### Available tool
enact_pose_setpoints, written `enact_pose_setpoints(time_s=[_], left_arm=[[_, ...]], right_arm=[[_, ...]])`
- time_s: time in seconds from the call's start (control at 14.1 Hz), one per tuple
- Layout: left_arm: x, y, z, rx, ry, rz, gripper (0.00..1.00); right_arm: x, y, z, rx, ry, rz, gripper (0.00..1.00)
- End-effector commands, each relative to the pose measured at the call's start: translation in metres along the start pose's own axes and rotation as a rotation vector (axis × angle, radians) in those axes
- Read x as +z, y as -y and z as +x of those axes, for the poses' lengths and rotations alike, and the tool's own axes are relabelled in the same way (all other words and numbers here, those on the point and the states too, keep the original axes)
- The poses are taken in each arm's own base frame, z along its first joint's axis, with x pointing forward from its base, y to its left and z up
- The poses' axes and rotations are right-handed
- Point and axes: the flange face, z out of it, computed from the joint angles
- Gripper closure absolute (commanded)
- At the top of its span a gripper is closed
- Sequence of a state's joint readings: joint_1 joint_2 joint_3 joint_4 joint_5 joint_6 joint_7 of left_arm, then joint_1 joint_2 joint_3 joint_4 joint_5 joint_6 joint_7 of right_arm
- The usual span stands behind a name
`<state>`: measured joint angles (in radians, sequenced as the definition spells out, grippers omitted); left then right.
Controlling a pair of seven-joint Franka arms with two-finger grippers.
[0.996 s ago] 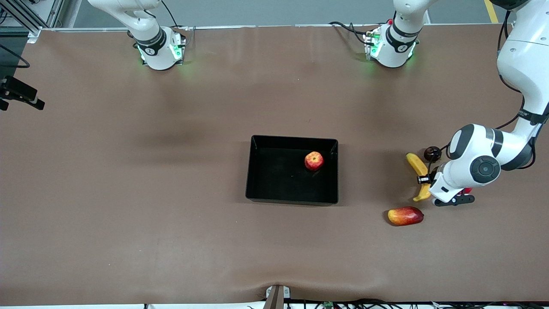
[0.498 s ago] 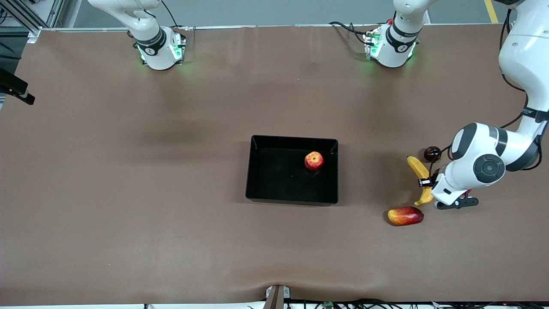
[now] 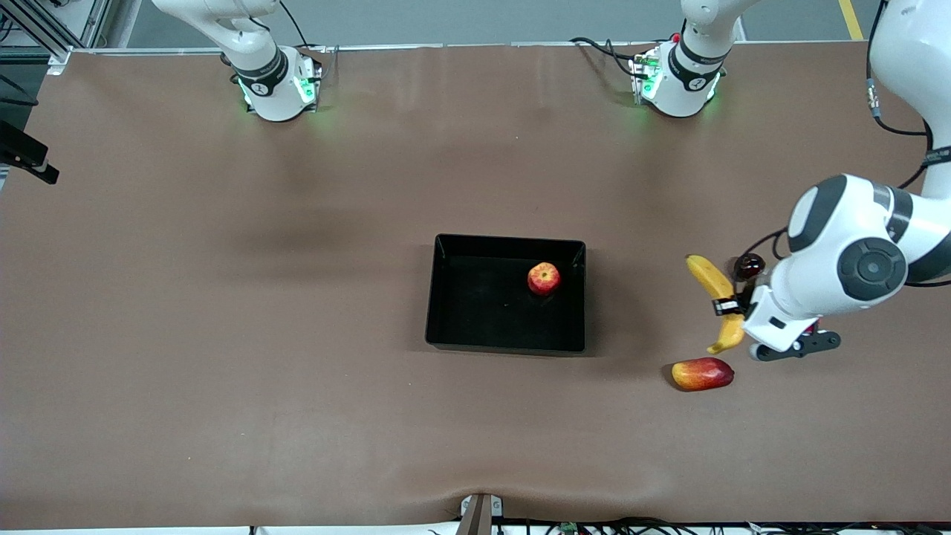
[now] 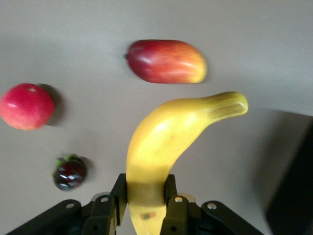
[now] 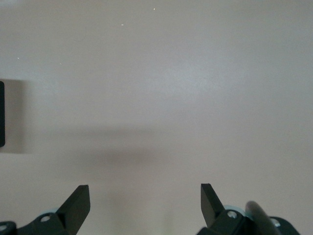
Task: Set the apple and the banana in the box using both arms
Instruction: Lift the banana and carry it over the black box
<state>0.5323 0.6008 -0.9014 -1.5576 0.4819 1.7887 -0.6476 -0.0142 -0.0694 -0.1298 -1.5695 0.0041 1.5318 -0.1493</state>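
The yellow banana [image 3: 712, 279] hangs a little above the table at the left arm's end, with my left gripper [image 3: 732, 306] shut on its middle. In the left wrist view the banana [image 4: 166, 137] sits pinched between the black fingers [image 4: 119, 188] of the left gripper [image 4: 145, 185]. The red-and-yellow apple [image 3: 544, 278] lies inside the black box [image 3: 505, 239] at mid-table, in the corner toward the left arm. My right gripper [image 5: 145, 196] stands open over bare table with nothing between its fingers; an edge of the box [image 5: 1, 113] shows at that view's border.
An oblong red-and-yellow fruit [image 3: 702, 373] lies nearer the front camera than the banana. A small dark fruit [image 3: 749, 264] sits beside the left arm's wrist. A plain red ball fruit [image 4: 27, 106] lies on the table under the left arm.
My left gripper has risen with the banana, lifting it off the table and slightly toward the box. The apple and the box have not moved.
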Motion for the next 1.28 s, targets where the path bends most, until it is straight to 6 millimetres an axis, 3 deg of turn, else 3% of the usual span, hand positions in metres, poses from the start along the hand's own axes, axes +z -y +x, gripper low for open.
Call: enact_pose_setpoints(time_s=[0.0,0.43,0.85,1.07,1.21], left_arm=[[-0.018,-0.068,-0.024,-0.034,-0.002,-0.009,1.0],[-0.017,-0.191,-0.076,-0.015,-0.012,-0.055,1.0],[0.015,-0.263,-0.108,0.026,-0.097,-0.024,1.0],[0.04,-0.295,-0.127,0.06,-0.112,-0.024,1.0],[0.052,-0.306,-0.133,0.093,-0.128,-0.004,1.0]], right_arm=[[0.0,0.001,0.0,-0.014,0.001,-0.018,0.0],[-0.001,0.012,0.002,-0.035,-0.004,-0.018,0.0],[0.0,0.01,0.001,-0.031,0.003,-0.014,0.0],[0.0,0.008,0.0,-0.025,0.003,-0.009,0.0],[0.0,0.008,0.0,-0.025,0.003,-0.009,0.0]])
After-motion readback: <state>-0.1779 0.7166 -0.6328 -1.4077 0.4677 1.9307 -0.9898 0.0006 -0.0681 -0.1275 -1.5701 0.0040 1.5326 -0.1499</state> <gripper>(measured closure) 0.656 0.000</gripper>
